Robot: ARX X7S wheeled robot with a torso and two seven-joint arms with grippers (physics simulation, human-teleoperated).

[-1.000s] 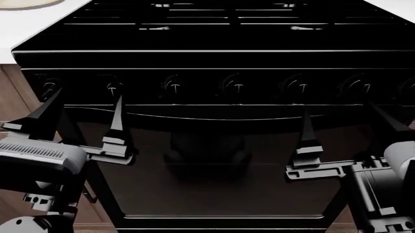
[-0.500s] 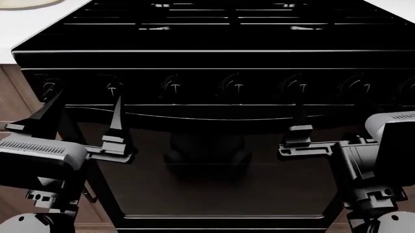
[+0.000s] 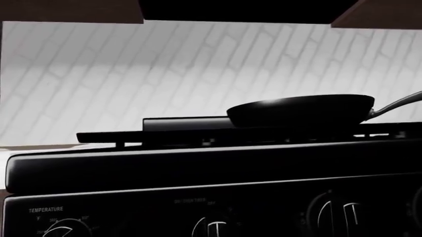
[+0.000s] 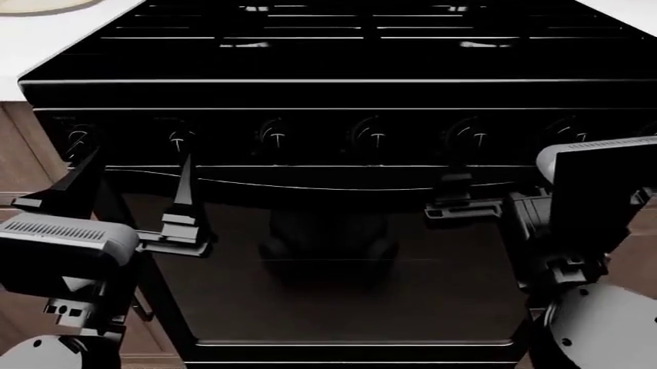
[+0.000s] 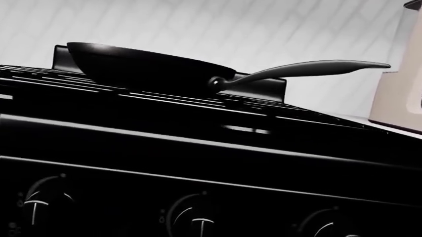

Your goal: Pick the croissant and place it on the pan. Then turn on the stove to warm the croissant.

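Pan (image 5: 148, 66) sits on the stove (image 4: 339, 92) grates, its contents hidden below its rim. Left tool (image 4: 128, 181) hangs spread before the knobs; right tool (image 4: 457, 201): cannot tell. Croissant unseen.

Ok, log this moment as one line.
glossy black frying pan: on grates, contents hidden | croissant: unseen | left gripper: open, by black gas stove knobs | right gripper: state unclear

Three cameras, one glossy black gas stove (image 4: 339, 84)

Head looks steeply down at its front; both wrists look up, close, sharing the shallow black pan (image 3: 300, 109).
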